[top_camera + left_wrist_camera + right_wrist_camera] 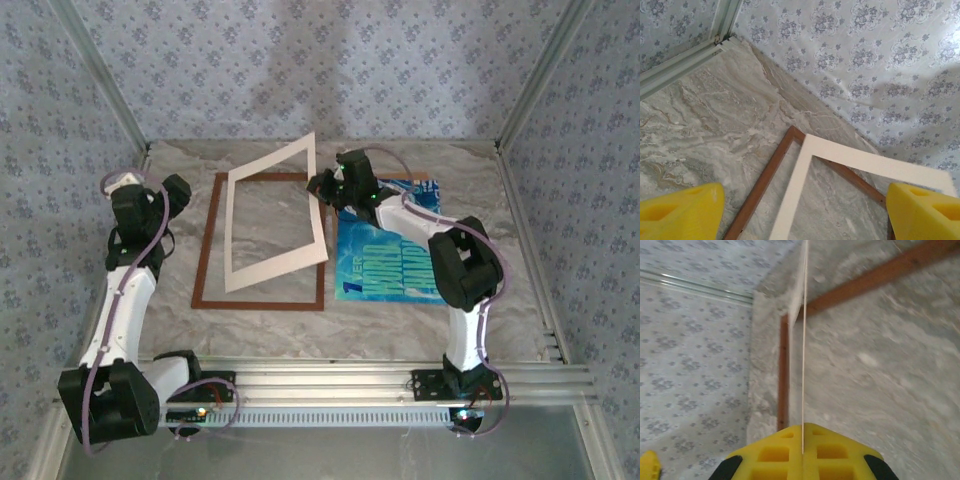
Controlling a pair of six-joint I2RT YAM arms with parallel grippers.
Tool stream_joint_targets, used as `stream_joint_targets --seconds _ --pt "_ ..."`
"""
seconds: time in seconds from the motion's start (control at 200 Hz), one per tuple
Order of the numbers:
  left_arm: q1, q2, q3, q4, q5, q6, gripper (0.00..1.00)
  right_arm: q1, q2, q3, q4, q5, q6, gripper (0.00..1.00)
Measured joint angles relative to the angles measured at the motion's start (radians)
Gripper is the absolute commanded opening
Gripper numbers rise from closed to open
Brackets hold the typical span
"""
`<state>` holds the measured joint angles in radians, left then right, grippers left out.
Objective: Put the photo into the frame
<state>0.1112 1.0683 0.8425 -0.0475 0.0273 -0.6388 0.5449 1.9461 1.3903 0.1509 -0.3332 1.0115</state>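
The photo [385, 268], probably a thin, limp, easily creased print best lifted by a free edge, lies flat near the right edge of the surface [472, 190] beside the frame [260, 302], while the right claw [325, 187] pinches the tilted white mat [276, 271] and the left claw [801, 212] gapes empty.

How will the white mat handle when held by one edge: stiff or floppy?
Probably fairly stiff: pinched at one edge by the right gripper, the white mat looks only slightly bent, its right edge bowed at the grip. Likely light: edge-on in the right wrist view it is a hairline. Its narrow strips could crease if pushed hard.
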Motion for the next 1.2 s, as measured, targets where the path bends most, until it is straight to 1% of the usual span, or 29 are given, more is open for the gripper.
stream_joint_targets --seconds 0.165,0.44,0.665,0.835,1.02,1.124,1.199 --pt "0.000 0.011 -0.020 0.010 0.020 -0.003 0.84 0.024 0.003 -0.055 0.016 0.021 0.006 0.00" --pt "-0.003 0.037 -0.035 0.030 0.042 -0.010 0.84 0.064 0.007 -0.106 0.048 0.101 0.018 0.00" --pt "-0.037 0.065 -0.035 0.030 0.056 -0.007 0.84 0.093 0.035 -0.127 0.066 0.172 0.025 0.01" --pt "-0.062 0.070 -0.035 0.037 0.055 -0.006 0.84 0.112 0.054 -0.138 0.079 0.214 0.034 0.09" --pt "-0.087 0.106 -0.035 0.049 0.058 0.003 0.85 0.128 0.087 -0.138 0.078 0.232 0.037 0.20" --pt "-0.106 0.124 -0.035 0.049 0.063 0.016 0.87 0.130 0.090 -0.134 0.055 0.234 0.023 0.28" --pt "-0.116 0.133 -0.035 0.049 0.071 0.026 0.88 0.130 0.091 -0.124 0.031 0.241 0.005 0.35"
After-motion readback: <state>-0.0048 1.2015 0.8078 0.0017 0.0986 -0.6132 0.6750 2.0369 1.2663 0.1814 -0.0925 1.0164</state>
